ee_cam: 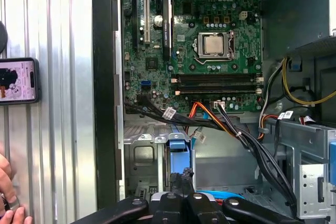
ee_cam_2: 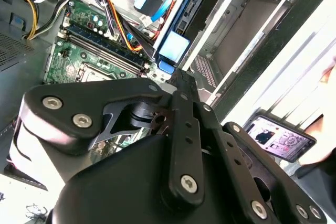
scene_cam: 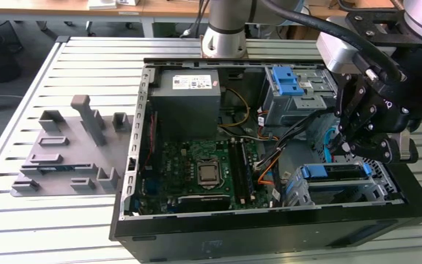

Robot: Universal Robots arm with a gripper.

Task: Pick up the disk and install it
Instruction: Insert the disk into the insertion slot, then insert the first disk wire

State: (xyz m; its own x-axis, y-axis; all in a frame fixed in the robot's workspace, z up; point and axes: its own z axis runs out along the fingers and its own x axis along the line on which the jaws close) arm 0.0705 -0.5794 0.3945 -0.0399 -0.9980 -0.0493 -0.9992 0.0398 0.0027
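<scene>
Hovering over the open computer case, the gripper hangs above the drive cage; its jaws are shut. The disk sits upright in its bay, apparently mid-installation, needing firm seating.

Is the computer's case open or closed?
Open: the computer case lies on its side, panel off, with the green motherboard and cables exposed.

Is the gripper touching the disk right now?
Cannot tell: in the first wrist view the gripper sits right at the disk, hiding any contact or gap.
</scene>
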